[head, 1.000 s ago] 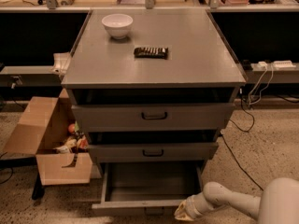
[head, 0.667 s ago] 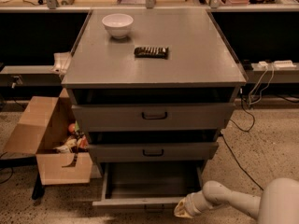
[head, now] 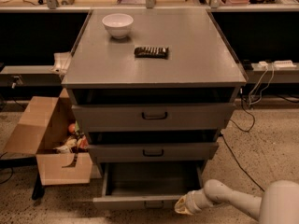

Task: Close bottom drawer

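Bottom drawer (head: pixel 126 202) stands pulled out. Hand (head: pixel 186 205) at 5 o'clock, by drawer front's right end; open or closed, cannot tell.

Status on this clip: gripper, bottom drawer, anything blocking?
Gripper low, at right end of bottom drawer front panel. Drawer open, not yet shut. No obstruction seen in its path.
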Action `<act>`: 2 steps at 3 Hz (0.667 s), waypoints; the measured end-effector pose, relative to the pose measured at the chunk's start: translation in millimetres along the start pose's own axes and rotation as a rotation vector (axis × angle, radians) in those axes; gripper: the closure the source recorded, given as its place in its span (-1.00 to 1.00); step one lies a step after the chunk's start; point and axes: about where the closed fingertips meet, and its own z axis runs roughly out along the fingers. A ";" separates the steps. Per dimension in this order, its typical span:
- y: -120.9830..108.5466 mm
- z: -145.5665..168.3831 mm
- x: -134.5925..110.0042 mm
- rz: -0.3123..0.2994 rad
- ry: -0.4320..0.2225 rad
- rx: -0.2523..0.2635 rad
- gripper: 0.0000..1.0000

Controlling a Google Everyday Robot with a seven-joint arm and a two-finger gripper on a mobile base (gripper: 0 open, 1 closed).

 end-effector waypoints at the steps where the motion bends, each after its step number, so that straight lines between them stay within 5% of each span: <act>1: 0.0 0.0 0.0 0.000 0.000 0.000 0.43; 2: 0.0 0.0 0.0 0.000 0.000 0.000 -0.07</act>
